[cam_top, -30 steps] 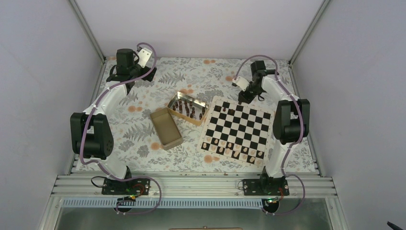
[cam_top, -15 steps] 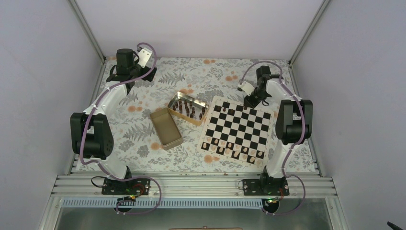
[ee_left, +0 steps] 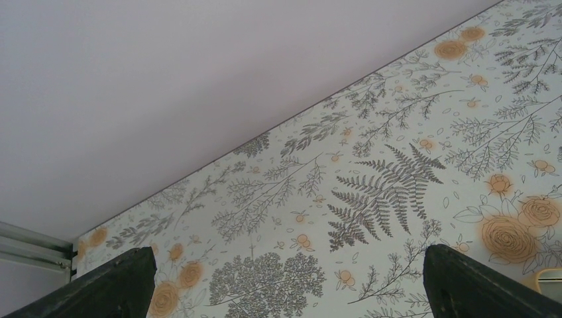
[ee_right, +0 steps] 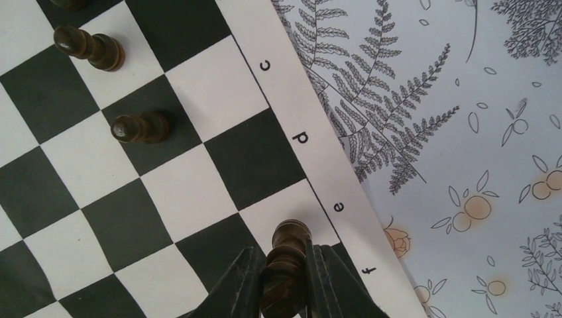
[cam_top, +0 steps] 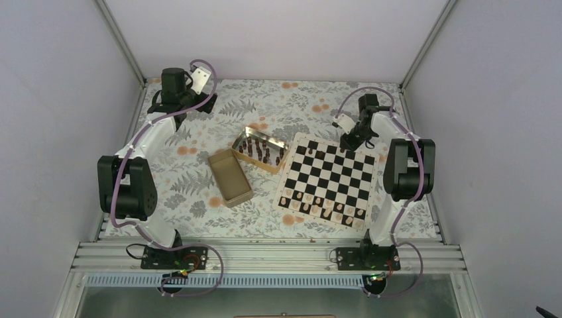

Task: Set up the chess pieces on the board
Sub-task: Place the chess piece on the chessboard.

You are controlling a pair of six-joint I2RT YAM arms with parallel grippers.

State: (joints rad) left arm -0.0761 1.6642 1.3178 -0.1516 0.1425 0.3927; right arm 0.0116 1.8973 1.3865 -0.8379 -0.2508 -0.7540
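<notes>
1. While the right gripper [ee_right: 283,268] is clamped on a dark chess piece [ee_right: 290,233], the left gripper [ee_left: 286,265] hangs with its fingers spread wide over the floral tablecloth [ee_left: 384,192] by the far left corner, holding nothing.
2. Two golden tins lie left of the board [cam_top: 286,175]. The farther tin [cam_top: 264,133] holds dark pieces standing in short rows. The nearer tin [cam_top: 230,179] sits just beside it, showing its plain golden floor.
3. The held piece's long axis runs along the fingers, with its base pointing away from the wrist. It is at the board's far edge, by the border letters e and f. Whether its base touches a square is not clear.
4. The right wrist view alone shows those border letters. It also shows two standing dark pieces [ee_right: 139,127] on squares near that edge.
5. The top view alone shows both tins. It also shows two rows of pieces [cam_top: 321,204] along the board's near edge. They all look pale.
</notes>
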